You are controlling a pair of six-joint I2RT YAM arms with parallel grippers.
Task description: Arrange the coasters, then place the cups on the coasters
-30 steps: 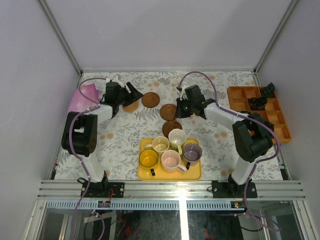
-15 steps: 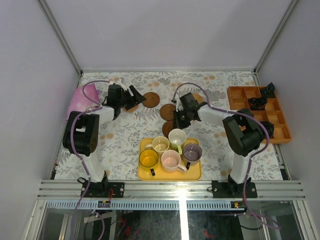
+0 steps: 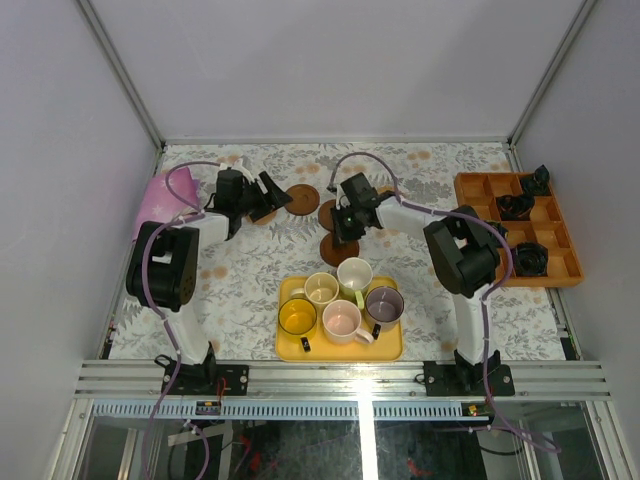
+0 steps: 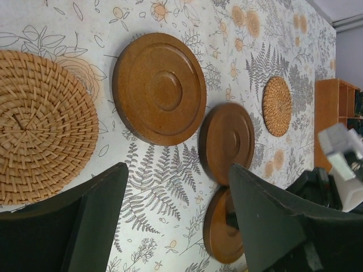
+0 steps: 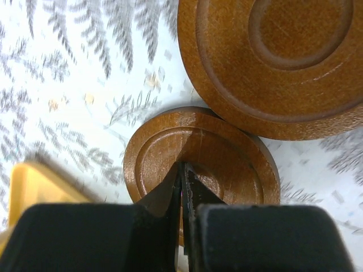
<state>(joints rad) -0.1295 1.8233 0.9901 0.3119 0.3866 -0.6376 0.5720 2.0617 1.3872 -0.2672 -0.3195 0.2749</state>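
Three dark brown coasters lie in a line: one [image 4: 159, 88] far left, one [image 4: 227, 141] in the middle, one [image 4: 218, 226] nearest the tray. Tan woven coasters lie at the left [image 4: 39, 124] and far right [image 4: 278, 106]. My left gripper [image 4: 177, 187] hovers open over bare cloth beside them. My right gripper [image 5: 182, 167] is shut, its tips pressed into the hollow of the nearest brown coaster [image 5: 227, 164], which touches the middle one [image 5: 283, 62]. The cups stand together on the yellow tray [image 3: 392, 347]: yellow [image 3: 297, 316], cream [image 3: 321, 289], pale green [image 3: 354, 274], pink [image 3: 342, 320], purple-grey [image 3: 384, 303].
An orange compartment box [image 3: 560, 240] with small black objects stands at the right edge. A pink thing [image 3: 160, 195] lies at the far left. The tray's corner [image 5: 34, 187] is close to the pressed coaster. Walls close in the table on three sides.
My right gripper has swung left across the table, still shut, and the brown coaster under its tips has slid a little left and away from the tray. The left gripper has barely shifted.
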